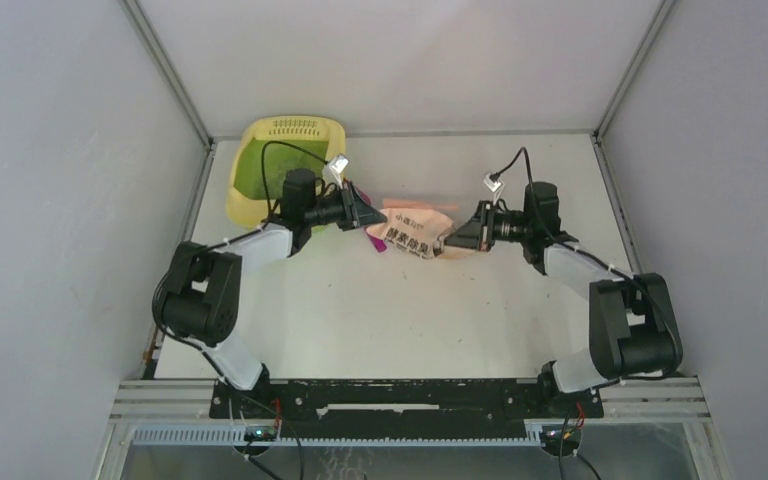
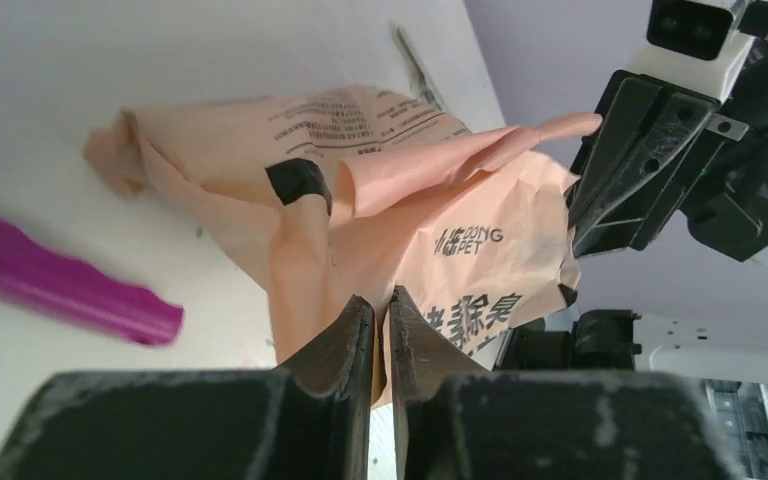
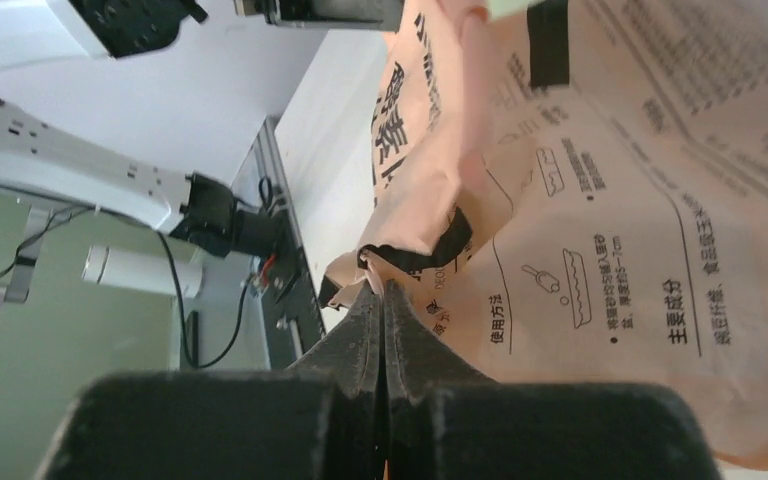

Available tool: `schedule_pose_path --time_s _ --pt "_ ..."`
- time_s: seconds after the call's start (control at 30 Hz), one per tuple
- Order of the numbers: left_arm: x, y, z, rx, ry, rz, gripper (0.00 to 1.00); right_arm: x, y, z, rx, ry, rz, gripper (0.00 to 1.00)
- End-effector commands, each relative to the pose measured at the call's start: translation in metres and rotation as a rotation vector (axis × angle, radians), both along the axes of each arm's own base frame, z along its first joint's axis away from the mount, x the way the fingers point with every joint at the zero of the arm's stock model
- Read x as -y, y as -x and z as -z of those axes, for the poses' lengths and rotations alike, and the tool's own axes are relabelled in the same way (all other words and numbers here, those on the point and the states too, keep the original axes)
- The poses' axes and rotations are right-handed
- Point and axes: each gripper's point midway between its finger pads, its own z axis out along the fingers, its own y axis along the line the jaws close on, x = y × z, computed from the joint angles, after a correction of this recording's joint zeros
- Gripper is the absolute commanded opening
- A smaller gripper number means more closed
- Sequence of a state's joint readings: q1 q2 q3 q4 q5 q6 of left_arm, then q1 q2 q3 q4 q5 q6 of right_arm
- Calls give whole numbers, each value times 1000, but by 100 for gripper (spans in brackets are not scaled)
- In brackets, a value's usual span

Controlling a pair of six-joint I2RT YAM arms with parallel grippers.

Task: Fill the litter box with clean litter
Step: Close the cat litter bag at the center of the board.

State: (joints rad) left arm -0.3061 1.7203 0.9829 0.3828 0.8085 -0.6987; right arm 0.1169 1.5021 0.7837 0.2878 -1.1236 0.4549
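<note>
White tabletop (image 1: 410,330), pale grey walls on three sides. Both arm bases sit on a black rail (image 1: 410,398) at the near edge, and both arms reach inward toward the table's middle.

The left gripper (image 2: 382,305) has its jaws nearly together, with a thin edge of the peach-pink printed bag (image 2: 460,250) pinched between the tips. The right gripper (image 3: 382,290) is fully closed, clamping a crumpled fold of the same bag at its opposite end.

From above, the left gripper (image 1: 370,213) and right gripper (image 1: 460,236) face each other with the bag (image 1: 415,238) stretched between them. The bag is creased, with black Chinese print and a black patch on its folded part. It is held up above the table.

A magenta scoop (image 2: 60,290) lies flat on the table just beside the bag on the left arm's side. In the top view only a bit of it shows under the left gripper.

Farther back, the litter box (image 1: 290,128) sits at the far left corner of the table, close to the walls and well apart from the bag. It is a pale yellow tray with the slotted grille at its far end. Its green floor is partly hidden by the left arm. Granules can't be made out in any view.
</note>
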Motion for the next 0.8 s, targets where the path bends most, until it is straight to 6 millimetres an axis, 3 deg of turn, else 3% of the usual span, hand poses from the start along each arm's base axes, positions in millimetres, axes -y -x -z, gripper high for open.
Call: schedule_pose_path --time_s 0.0,0.17,0.43,0.77 --pt "3 36 -14 114 -106 -4 14 0 23 -11 93 -4 6 0" --pt "-11 61 3 79 -177 -45 14 6 50 -2 24 5 -1 0" --pt "-28 95 24 34 -314 -67 14 4 78 33 -150 52 24 0" --pt "-26 116 72 -43 -480 -76 13 28 100 87 -429 218 178 0"
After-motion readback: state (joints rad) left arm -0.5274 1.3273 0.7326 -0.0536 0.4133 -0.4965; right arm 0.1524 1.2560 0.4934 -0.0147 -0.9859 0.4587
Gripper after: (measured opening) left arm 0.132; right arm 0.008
